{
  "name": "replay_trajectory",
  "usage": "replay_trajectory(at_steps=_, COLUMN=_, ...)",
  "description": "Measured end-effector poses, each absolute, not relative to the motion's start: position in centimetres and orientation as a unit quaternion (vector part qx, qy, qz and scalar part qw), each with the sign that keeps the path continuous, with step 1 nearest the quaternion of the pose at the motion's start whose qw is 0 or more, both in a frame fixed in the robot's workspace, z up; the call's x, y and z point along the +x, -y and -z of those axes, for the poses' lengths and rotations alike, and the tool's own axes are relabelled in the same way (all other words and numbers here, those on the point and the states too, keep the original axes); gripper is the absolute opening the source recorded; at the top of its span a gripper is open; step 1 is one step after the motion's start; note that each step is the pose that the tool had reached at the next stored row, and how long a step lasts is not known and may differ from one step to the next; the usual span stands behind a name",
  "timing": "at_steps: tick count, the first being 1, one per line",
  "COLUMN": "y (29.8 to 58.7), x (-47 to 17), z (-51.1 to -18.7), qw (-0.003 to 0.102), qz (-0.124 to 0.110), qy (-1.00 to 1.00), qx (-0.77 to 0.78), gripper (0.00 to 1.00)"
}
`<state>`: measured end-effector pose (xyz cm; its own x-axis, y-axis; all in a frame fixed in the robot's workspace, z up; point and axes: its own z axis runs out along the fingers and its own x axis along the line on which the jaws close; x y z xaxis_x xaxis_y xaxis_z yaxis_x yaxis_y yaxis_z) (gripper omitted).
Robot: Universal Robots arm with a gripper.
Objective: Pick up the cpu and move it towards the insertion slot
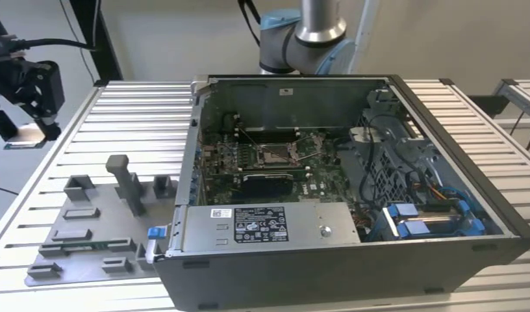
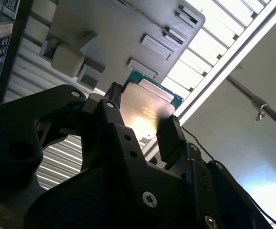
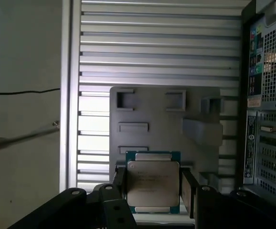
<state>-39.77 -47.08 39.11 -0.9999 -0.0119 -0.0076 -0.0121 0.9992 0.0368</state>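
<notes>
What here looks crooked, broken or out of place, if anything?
Nothing stands out. The cpu sits square between the fingers, with no damage showing. The open computer case lies flat on the table, its insertion slot uncovered, and the grey fixture plate lies flat beside it.

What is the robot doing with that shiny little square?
The robot arm's tool is shut on the cpu, pinching the flat silvery chip from two sides and holding it in the air. In the exterior view it hangs at the far left, over the edge of the slatted table, above the grey fixture plate. The insertion slot is inside the open computer case, and the chip has not reached it yet.
</notes>
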Motion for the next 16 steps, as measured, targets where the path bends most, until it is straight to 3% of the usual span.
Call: replay_trajectory(at_steps=16, y=47.1, x=-33.3, z=-39.1, qw=0.004, qz=-0.018, qy=-1.000, qx=-0.006, gripper=0.00)
